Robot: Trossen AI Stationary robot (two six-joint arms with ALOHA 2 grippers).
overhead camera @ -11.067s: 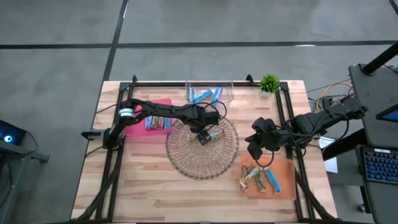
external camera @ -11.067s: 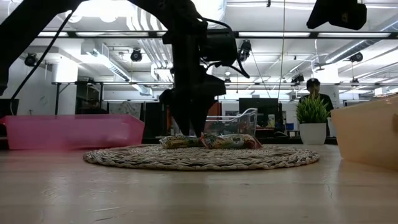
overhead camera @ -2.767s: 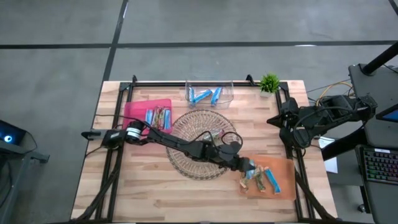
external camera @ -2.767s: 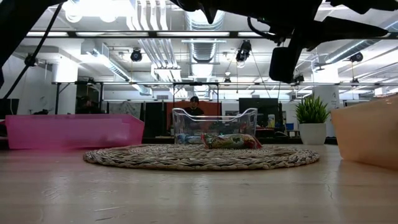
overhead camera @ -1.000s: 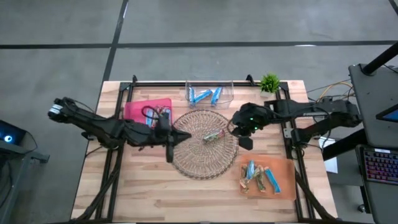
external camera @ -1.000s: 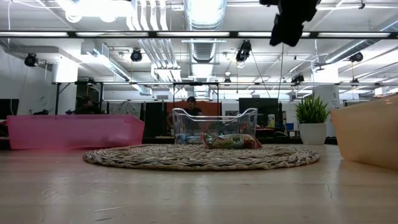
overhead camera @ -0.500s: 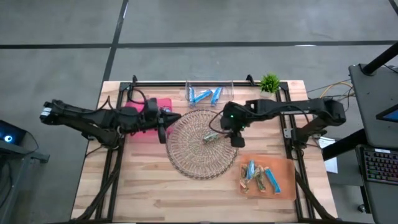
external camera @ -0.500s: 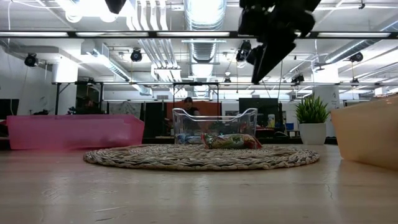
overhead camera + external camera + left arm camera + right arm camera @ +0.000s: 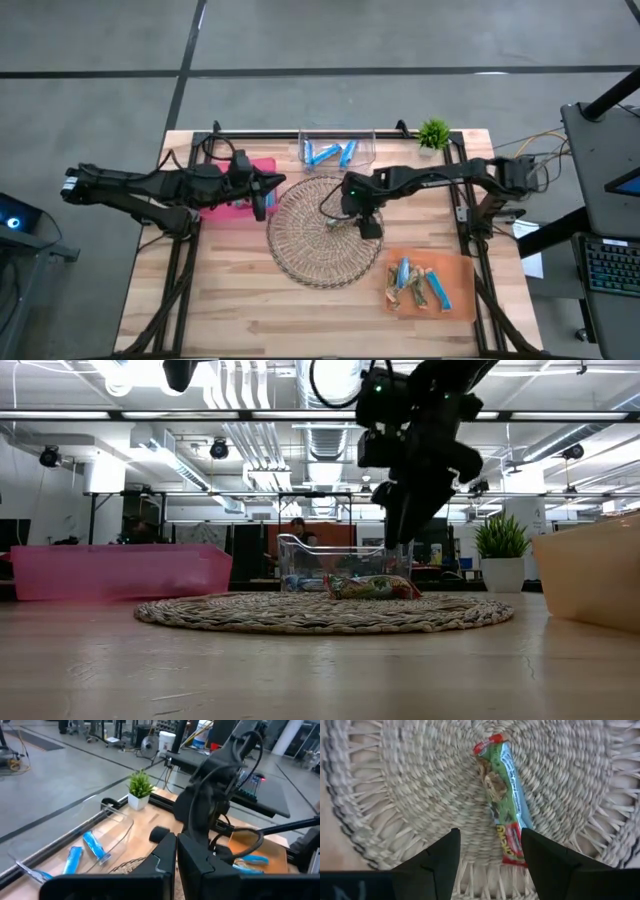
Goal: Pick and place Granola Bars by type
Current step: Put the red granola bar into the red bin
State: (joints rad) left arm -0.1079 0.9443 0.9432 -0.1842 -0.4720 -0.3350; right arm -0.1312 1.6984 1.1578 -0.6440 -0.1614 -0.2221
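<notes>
Right claw [image 9: 362,222] hangs over the wicker tray [image 9: 300,250], fingers spread wide above the lone green-wrapped granola bar [image 9: 502,795] lying flat on the weave, not touching it. Left claw [image 9: 262,195] waits by the pink bin [image 9: 215,212], fingers clenched together. More bars sit in the clear bin [image 9: 362,150] and orange tray [image 9: 460,290] on the tabletop [image 9: 230,300].

Open right tool [image 9: 490,852] above bar [image 9: 502,800]; bare wicker tray [image 9: 410,795] around
</notes>
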